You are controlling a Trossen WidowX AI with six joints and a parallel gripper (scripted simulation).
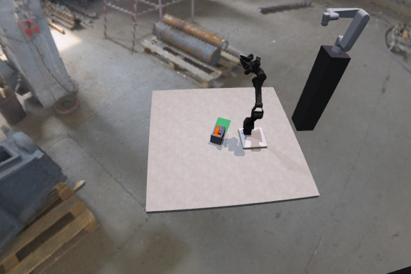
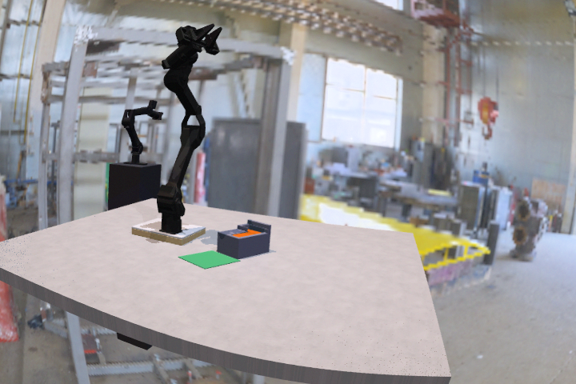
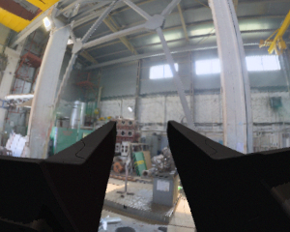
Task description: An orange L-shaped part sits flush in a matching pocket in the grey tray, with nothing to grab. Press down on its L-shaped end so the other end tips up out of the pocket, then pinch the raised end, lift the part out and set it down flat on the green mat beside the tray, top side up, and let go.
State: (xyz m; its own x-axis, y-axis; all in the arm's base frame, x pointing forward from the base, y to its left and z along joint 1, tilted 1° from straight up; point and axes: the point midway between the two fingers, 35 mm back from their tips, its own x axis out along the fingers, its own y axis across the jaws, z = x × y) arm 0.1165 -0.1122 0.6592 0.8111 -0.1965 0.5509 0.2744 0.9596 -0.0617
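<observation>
The orange L-shaped part (image 1: 216, 131) (image 2: 247, 234) lies in the pocket in the top of the dark grey tray (image 1: 216, 139) (image 2: 254, 246), and looks level with it. The green mat (image 1: 223, 121) (image 2: 208, 259) lies flat against one side of the tray. My gripper (image 1: 247, 57) (image 2: 217, 27) (image 3: 141, 127) is raised high above the table and points away from the tray. Its fingers stand partly open with nothing between them. The wrist view shows only the hall beyond the fingers, so the part, tray and mat are out of that view.
The tray stands on the pale table (image 1: 180, 180) (image 2: 320, 290), with a raised wall at one end. My arm's base is on a white plate (image 1: 261, 143) (image 2: 139, 231) beside the tray. Another arm stands on a black pedestal (image 1: 322, 90) (image 2: 134, 186) beyond the table.
</observation>
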